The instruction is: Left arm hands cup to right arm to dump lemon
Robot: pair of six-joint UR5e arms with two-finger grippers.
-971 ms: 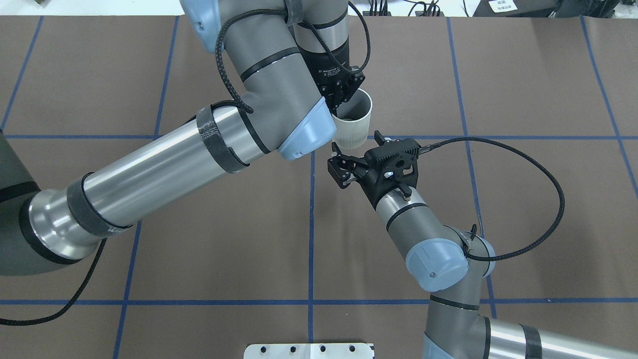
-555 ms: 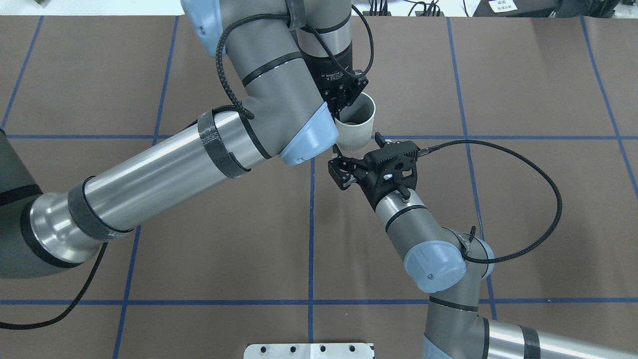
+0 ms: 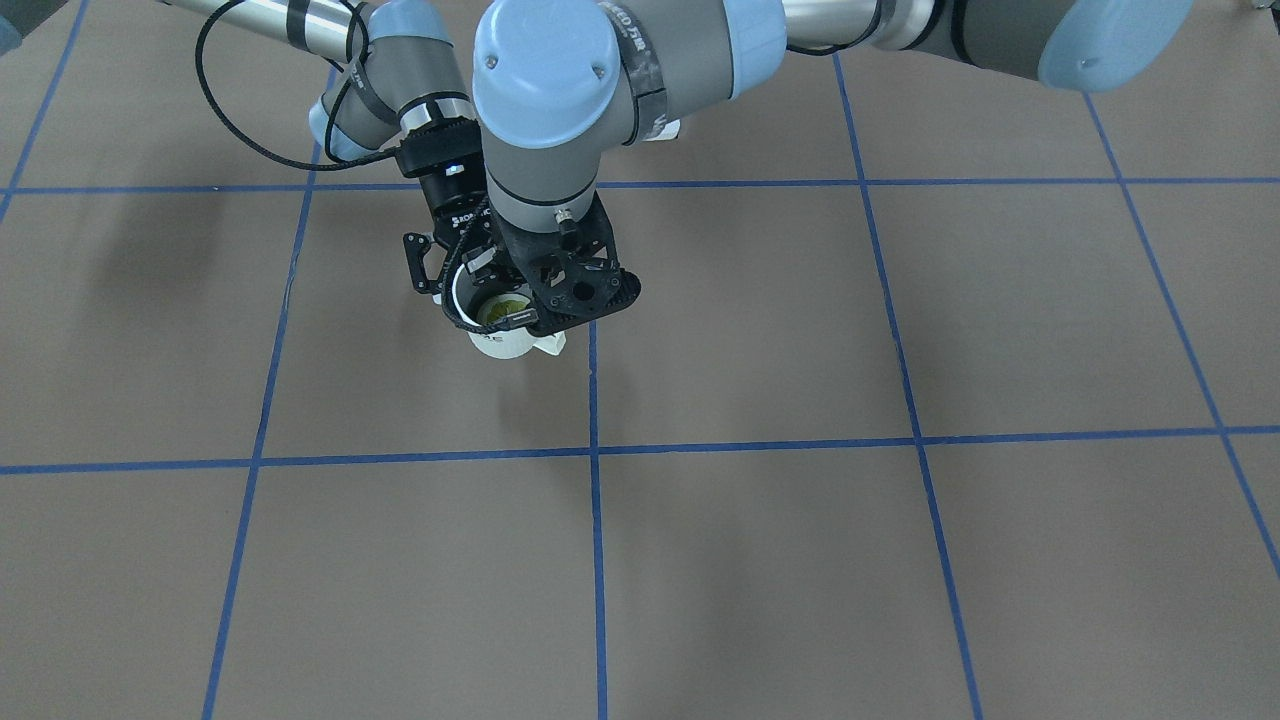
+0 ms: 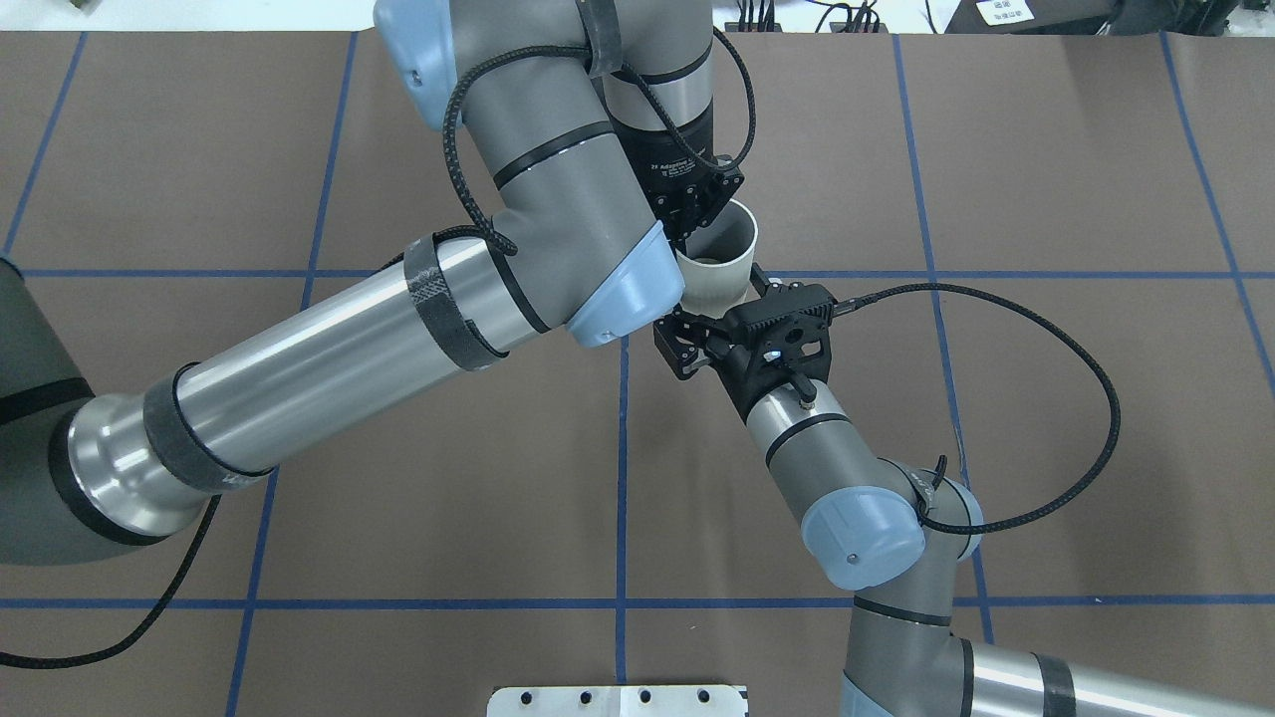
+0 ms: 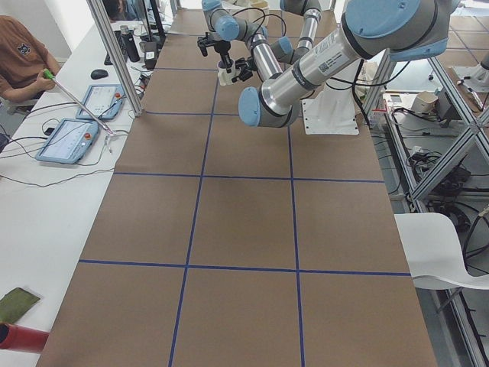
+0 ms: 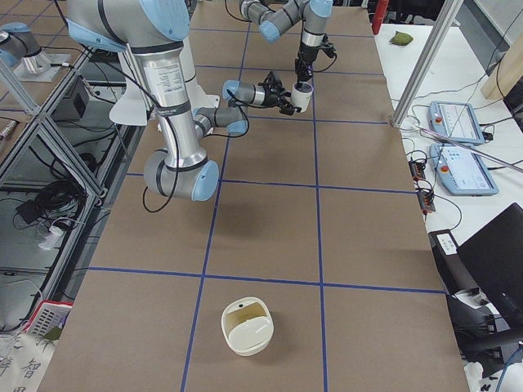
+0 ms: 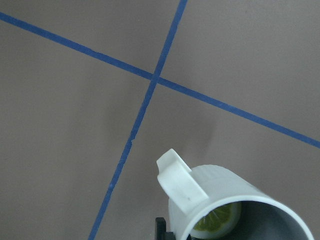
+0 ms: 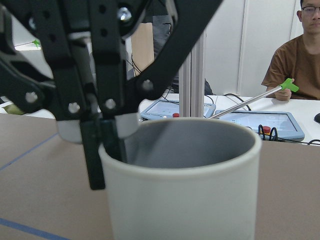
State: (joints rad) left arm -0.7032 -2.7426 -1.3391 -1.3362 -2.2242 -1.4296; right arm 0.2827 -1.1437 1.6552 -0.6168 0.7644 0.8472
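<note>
The cream-white cup [image 4: 719, 261] hangs above the table. My left gripper [image 4: 700, 211] is shut on its rim, one finger inside and one outside, as the right wrist view [image 8: 107, 142] shows. The lemon [image 3: 503, 308] lies inside the cup and also shows in the left wrist view [image 7: 217, 221]. My right gripper [image 4: 709, 311] is open. Its fingers reach to either side of the cup's lower body. The cup's wall [image 8: 185, 195] fills the right wrist view at close range. In the front view the left wrist plate hides part of the right gripper [image 3: 452, 288].
A white bowl [image 6: 247, 327] stands on the brown mat at the table's right end. A metal base plate [image 4: 618, 700] sits at the near edge. A seated operator [image 8: 295, 55] and tablets [image 5: 70, 139] are beside the table.
The left arm has carried the cup a little right and toward the right gripper. The right gripper has stayed still, and the cup's base now sits between its open fingers.
</note>
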